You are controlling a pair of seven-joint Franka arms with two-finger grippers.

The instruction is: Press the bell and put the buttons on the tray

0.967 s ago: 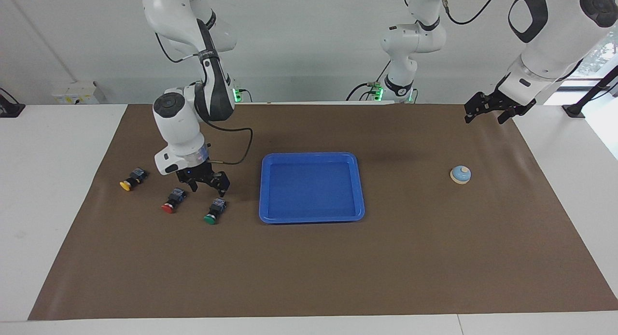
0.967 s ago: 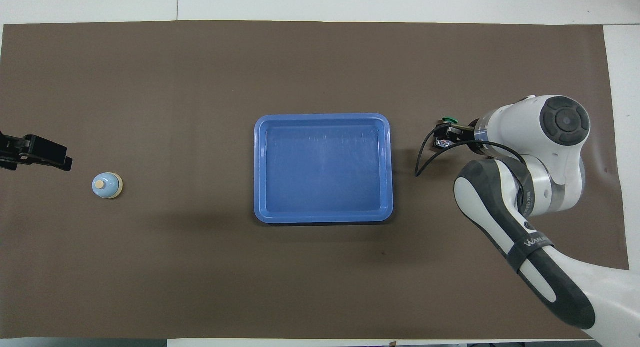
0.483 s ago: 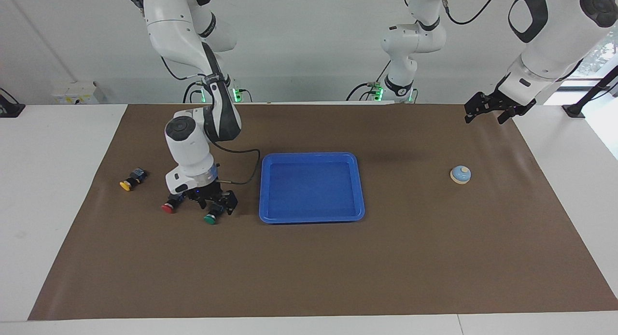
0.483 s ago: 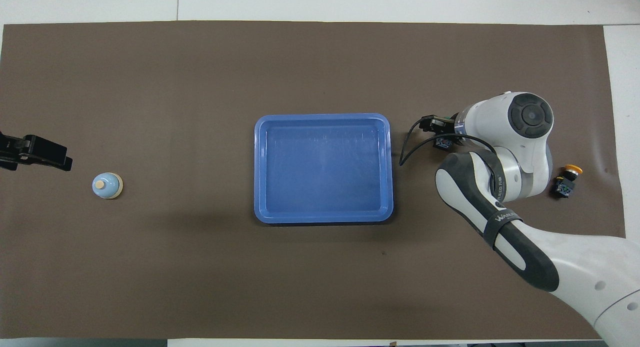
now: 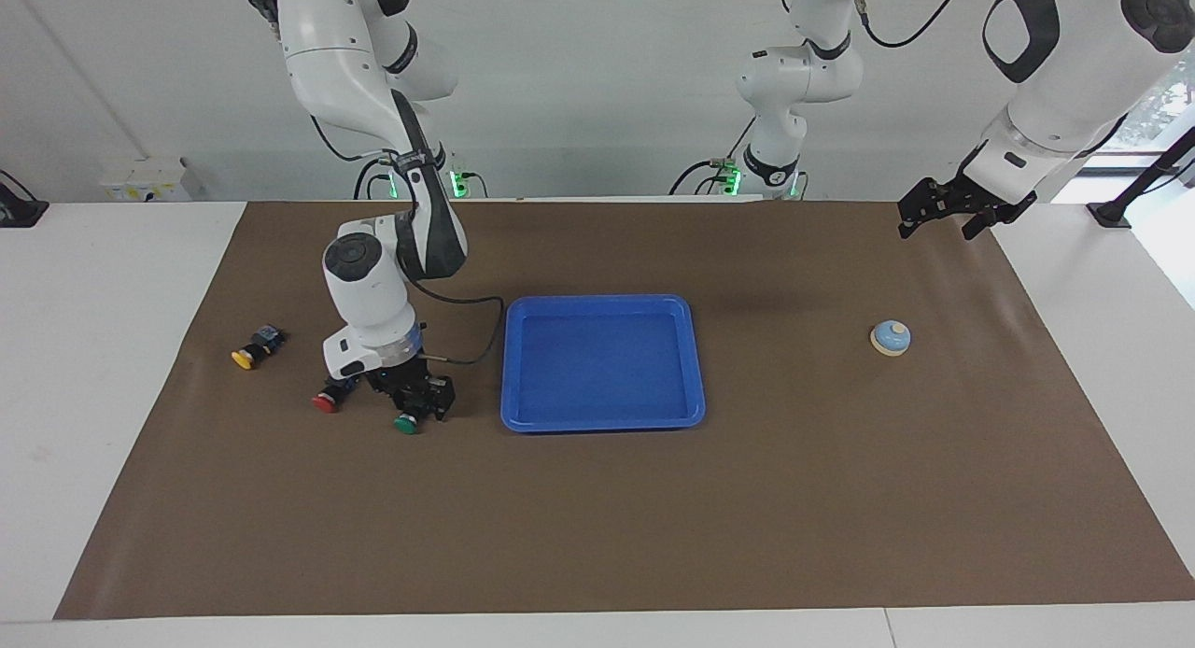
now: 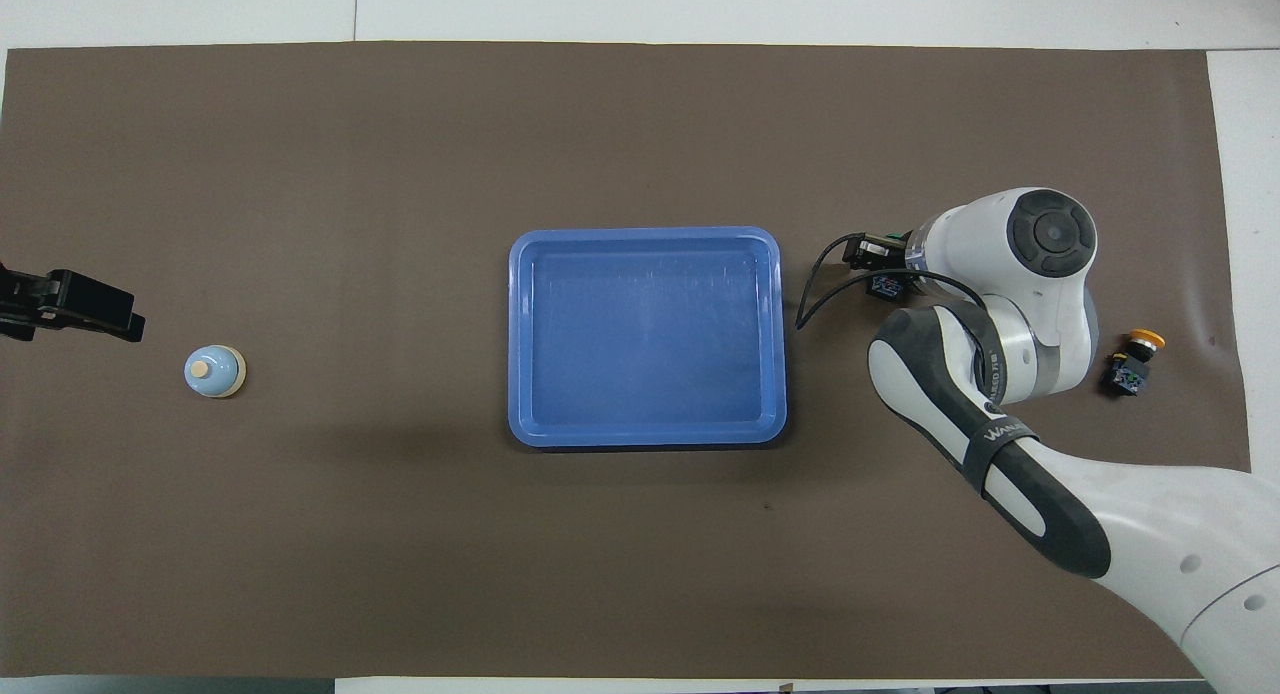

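Observation:
The green button (image 5: 406, 425) lies on the brown mat beside the blue tray (image 5: 602, 302), toward the right arm's end of the table. My right gripper (image 5: 417, 407) is down on it, fingers closed against its black body (image 6: 885, 286). The red button (image 5: 326, 402) lies just beside it, hidden under the arm in the overhead view. The yellow button (image 5: 247, 354) (image 6: 1135, 359) lies farther toward the mat's edge. The light-blue bell (image 5: 891, 338) (image 6: 213, 371) stands toward the left arm's end. My left gripper (image 5: 943, 220) (image 6: 75, 304) waits open in the air near the bell.
The tray (image 6: 645, 236) has nothing in it and sits mid-mat. The right arm's cable (image 6: 815, 294) loops out close to the tray's rim. The brown mat (image 5: 597, 536) covers most of the white table.
My right gripper came down from above the buttons onto the green button, and its fingers drew in around it. The left arm has not moved.

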